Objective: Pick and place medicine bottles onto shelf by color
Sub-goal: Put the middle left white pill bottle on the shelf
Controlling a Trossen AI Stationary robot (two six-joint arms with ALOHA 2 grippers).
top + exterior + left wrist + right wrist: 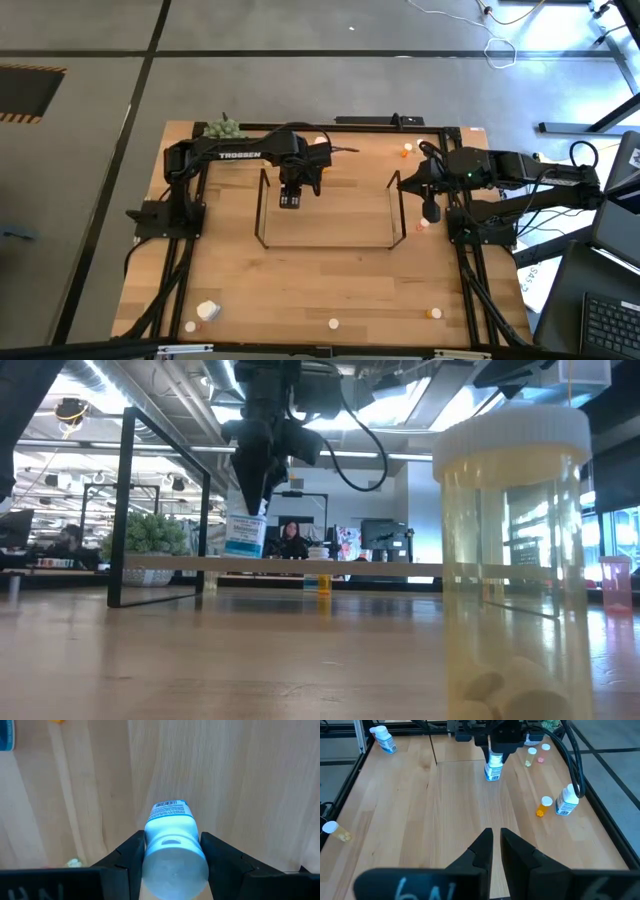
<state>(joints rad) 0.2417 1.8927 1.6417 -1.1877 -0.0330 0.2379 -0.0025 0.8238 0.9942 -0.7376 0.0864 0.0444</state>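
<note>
L gripper (172,852) clamps white bottle (172,845) (cap up) over shelf (262,215); R nearly shut.

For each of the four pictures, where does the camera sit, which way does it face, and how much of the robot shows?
High view: above the table, looking straight down; both arms and the shelf show.
Low view: at table height, looking level into the room; the left gripper comes down holding a white bottle.
Left wrist view: on the left arm, looking down past its fingers, which clamp that bottle.
Right wrist view: on the right arm, looking across the table past the right gripper, which is shut.
Shared: the right wrist and low views both show the held white bottle.
</note>
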